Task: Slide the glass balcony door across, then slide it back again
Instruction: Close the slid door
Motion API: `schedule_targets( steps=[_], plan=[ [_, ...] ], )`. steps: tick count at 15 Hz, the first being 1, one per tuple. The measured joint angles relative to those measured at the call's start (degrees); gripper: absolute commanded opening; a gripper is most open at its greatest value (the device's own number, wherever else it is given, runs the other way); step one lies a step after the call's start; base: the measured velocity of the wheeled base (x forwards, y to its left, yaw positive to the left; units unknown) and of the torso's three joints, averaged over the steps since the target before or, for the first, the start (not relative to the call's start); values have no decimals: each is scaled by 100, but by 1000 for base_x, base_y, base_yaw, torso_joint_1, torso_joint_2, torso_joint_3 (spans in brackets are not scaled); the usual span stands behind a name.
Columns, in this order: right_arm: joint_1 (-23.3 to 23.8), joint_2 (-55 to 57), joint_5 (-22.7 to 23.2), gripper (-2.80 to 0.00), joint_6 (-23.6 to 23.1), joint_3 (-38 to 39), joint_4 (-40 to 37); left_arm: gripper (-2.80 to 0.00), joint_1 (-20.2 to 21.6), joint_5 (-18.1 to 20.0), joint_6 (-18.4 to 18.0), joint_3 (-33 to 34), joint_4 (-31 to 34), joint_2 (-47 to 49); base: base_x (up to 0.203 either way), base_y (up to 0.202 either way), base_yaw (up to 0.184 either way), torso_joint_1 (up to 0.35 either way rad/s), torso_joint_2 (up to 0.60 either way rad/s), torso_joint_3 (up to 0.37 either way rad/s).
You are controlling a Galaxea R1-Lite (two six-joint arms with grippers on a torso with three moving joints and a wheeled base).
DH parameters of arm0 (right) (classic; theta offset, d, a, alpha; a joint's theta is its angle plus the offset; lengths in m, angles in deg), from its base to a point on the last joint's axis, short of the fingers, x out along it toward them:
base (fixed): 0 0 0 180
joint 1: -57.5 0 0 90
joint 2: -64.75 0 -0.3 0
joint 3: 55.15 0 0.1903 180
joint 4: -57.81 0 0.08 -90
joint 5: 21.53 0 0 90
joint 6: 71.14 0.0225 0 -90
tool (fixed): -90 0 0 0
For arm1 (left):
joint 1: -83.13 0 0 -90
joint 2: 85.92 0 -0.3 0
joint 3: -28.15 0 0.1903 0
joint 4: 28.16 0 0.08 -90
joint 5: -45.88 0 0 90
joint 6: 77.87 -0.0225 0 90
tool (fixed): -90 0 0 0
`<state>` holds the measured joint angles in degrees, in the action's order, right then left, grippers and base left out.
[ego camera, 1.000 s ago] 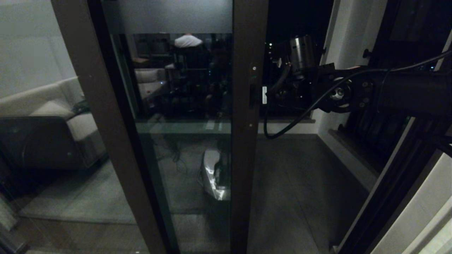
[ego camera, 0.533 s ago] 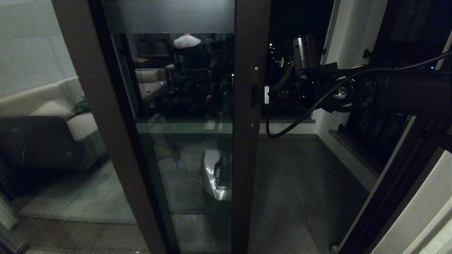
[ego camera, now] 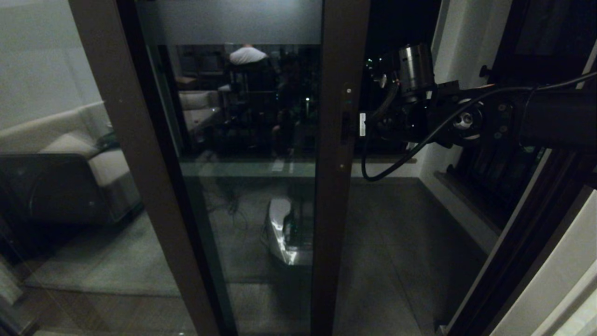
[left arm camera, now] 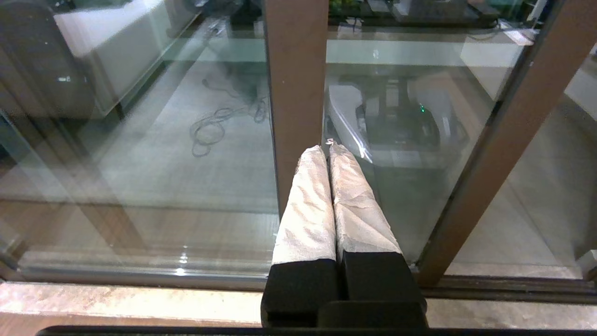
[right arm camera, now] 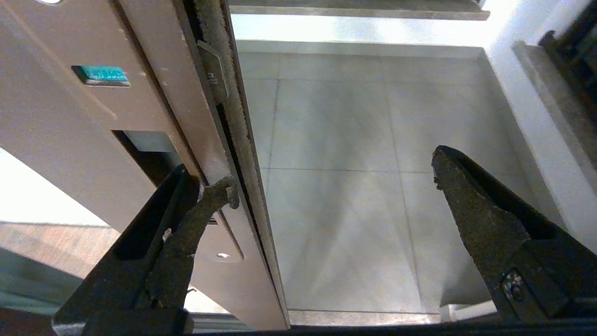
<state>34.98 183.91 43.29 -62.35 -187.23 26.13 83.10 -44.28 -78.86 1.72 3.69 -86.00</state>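
At the door edge: the tall brown-framed glass balcony door [ego camera: 333,168] stands straight up, its long side running floor to top.
Door spot: partly slid, with grey floor tiles [ego camera: 392,242] showing beside it.
Right gripper [right arm camera: 326,186]: fingers spread wide, one finger [right arm camera: 205,205] hooked on the door's edge.
Left gripper [left arm camera: 329,149]: low by the glass, white-wrapped fingers pressed together, holding nothing.

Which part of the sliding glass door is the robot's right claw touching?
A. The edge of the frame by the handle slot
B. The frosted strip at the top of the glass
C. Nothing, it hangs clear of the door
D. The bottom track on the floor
A. In the right wrist view one finger of the open right gripper hooks the edge of the glass balcony door frame beside the handle slot.
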Motion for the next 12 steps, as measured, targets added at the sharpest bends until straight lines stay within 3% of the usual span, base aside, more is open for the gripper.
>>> schedule_targets(
  steps=[12],
  plan=[
    [772, -485, 27, 0, -111, 676, -61, -280, -2, 0, 2, 0, -2, 0, 0, 0, 0, 0, 0, 0]
  ],
)
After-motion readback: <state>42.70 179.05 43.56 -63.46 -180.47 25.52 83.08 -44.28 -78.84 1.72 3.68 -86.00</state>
